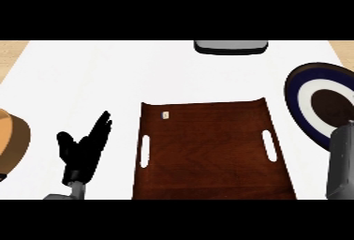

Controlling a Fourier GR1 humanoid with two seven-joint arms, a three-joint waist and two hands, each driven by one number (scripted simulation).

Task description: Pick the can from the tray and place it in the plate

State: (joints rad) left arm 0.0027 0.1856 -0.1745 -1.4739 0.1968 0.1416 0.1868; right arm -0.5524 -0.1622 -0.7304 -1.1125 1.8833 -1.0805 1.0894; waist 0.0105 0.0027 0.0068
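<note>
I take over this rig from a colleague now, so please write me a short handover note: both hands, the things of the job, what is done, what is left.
Left hand: open, resting left of the tray, holding nothing.
Right hand: not in view; only the right forearm shows at the right edge, beside the plate's lower rim.
Tray: centre of the counter, no can visible on it.
Plate: far right, no can visible in it.
Done: can is apparently off the tray.
Left: find the can, confirm placement in the plate.

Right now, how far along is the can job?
The tray no longer holds a can, so the pickup looks done. The right forearm is at the plate, hiding its hand and any can. Left hand rests open. Whether the can is on the plate is not visible.
</note>
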